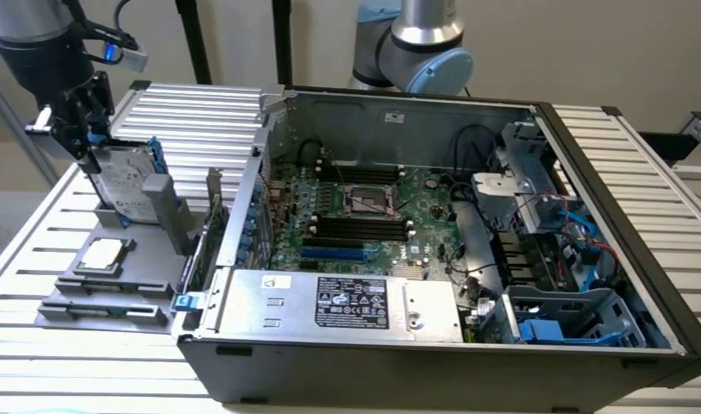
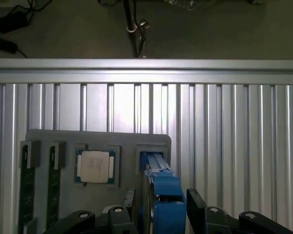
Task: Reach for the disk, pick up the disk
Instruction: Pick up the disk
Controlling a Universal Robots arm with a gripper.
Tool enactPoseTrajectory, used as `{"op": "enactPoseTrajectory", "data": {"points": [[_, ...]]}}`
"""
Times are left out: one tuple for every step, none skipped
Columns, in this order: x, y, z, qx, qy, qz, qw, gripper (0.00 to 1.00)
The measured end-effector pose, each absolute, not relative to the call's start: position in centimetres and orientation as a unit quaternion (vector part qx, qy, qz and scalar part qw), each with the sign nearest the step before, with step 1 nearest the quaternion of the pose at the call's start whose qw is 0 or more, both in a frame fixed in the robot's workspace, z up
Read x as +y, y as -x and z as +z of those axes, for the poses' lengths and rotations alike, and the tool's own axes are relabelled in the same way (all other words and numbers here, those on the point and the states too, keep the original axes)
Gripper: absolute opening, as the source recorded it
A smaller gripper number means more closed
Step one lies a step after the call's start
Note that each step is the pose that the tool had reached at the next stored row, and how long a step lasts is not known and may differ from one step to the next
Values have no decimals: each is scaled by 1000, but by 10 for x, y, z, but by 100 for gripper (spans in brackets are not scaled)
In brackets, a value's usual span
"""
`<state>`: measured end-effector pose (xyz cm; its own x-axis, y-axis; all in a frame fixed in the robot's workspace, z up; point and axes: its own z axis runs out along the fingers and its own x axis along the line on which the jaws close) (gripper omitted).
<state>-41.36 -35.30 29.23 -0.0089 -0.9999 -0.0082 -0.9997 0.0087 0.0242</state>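
The disk [image 1: 125, 183] stands on edge in a grey holder [image 1: 111, 289] on the slatted table, at the exterior view's left. It is silver-grey with a white label and blue rails. My gripper [image 1: 85, 142] has come down over its upper edge. In the wrist view the disk's blue rail [image 2: 162, 204] runs between the two black fingers [image 2: 199, 210], one on each side of it with narrow gaps. My gripper [image 2: 158, 217] is open around the disk, which still sits in the holder's slot.
A small square processor chip [image 1: 103, 254] [image 2: 95, 166] lies in the same holder [image 2: 97, 141], beside memory sticks [image 2: 27, 190]. An open computer case [image 1: 442, 241] with a silver power supply [image 1: 339, 302] stands at the exterior view's right. An arm joint [image 1: 417, 47] rises behind it.
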Motion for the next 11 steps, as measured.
{"op": "enactPoseTrajectory", "data": {"points": [[-353,414,292,-710,-704,-12,6,54],[-353,414,292,-710,-704,-12,6,54],[-353,414,292,-710,-704,-12,6,54],[-353,414,292,-710,-704,-12,7,54],[-353,414,292,-710,-704,-13,7,54],[-352,414,292,-710,-704,-13,7,54],[-352,414,292,-710,-704,-13,7,54],[-352,414,292,-710,-704,-13,7,52],[-352,414,292,-710,-704,-13,7,52],[-352,414,292,-710,-704,-13,7,45],[-352,414,292,-710,-704,-13,7,45]]}}
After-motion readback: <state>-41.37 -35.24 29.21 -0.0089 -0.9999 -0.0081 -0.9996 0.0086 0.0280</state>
